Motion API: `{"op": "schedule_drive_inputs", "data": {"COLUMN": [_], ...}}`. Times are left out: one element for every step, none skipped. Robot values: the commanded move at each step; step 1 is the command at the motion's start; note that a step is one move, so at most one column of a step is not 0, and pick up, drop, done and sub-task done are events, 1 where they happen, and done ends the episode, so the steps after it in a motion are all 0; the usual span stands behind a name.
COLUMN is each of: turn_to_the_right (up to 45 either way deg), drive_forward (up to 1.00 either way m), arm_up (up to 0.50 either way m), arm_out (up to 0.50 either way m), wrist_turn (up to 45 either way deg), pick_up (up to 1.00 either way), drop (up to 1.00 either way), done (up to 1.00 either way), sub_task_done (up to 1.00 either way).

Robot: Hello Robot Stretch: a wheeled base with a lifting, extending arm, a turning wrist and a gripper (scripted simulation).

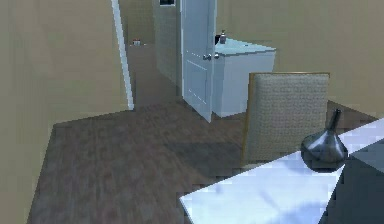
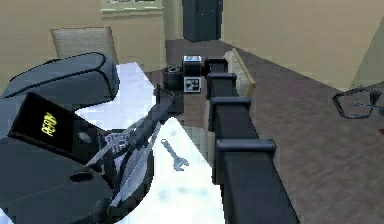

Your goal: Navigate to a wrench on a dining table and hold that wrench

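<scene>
Grey wrench (image 2: 175,155) lies diagonally (upper-left to lower-right) on the table (image 2: 192,200).

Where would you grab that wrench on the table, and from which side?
Probably the slim shaft at the middle of the wrench, coming straight down from above. It lies flat on the table, so nothing can slip under it. A dark jointed object crowds its left in the arm side view, so a sideways approach looks awkward.
</scene>
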Motion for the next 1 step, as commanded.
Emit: {"op": "schedule_drive_inputs", "data": {"turn_to_the_right": [0.0], "drive_forward": [0.00], "arm_up": [0.00], "arm_out": [0.00], "wrist_turn": [45.0], "pick_up": [0.00], "drop": [0.00], "done": [0.00], "sub_task_done": [0.00]}}
